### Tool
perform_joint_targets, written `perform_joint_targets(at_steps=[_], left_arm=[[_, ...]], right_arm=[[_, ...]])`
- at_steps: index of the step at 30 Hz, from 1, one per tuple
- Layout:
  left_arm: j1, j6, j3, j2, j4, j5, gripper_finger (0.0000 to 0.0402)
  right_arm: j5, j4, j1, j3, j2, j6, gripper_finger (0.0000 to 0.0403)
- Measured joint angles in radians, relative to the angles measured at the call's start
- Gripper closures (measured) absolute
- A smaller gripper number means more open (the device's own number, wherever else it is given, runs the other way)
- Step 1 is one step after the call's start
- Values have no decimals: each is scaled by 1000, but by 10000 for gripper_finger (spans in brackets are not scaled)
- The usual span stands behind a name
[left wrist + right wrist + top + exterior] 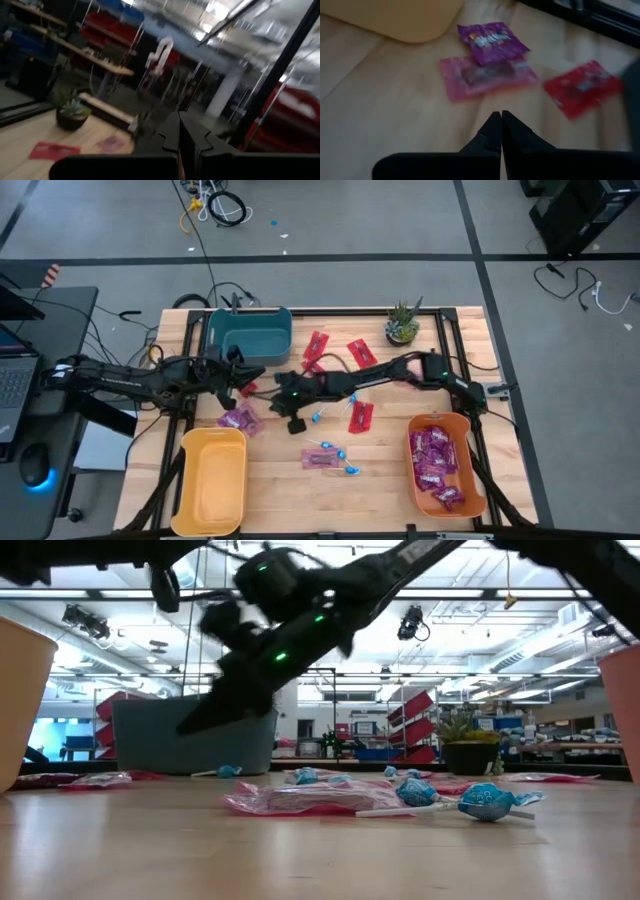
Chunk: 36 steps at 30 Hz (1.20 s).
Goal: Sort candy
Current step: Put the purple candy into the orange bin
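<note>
Purple packets (437, 465) fill the orange bin (478, 500), yet with both jaws pressed together empty, candy (330, 457) litters the desk (280, 495) beyond them.

Teal bin (249, 332) at table's 11 o'clock. Potted plant (402, 323) at 1 o'clock, near back edge. Orange bin (445, 463) at 4 o'clock. Yellow bin (210, 480) at 8 o'clock. Laptop (14, 370) off table at 9 o'clock.
</note>
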Motion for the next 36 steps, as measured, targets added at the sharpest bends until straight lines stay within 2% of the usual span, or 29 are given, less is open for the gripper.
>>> perform_joint_targets(at_steps=[6,9,13,18,22,29,36], left_arm=[[0,91,148,-6,-209,59,400],[0,91,224,-4,-377,41,400],[1,3,296,20,-645,-70,400],[0,-137,351,50,-927,-17,400],[0,-262,353,70,-1109,49,400],[0,-514,353,136,-1415,74,400],[0,-585,353,215,-1502,169,400]], right_arm=[[20,7,-5,-222,-215,14,403],[52,8,1,-329,-325,38,403],[66,43,3,-448,-460,64,403],[67,105,3,-556,-578,97,403],[86,158,2,-615,-625,99,403],[101,289,2,-673,-630,99,403],[101,347,2,-695,-627,125,403]])
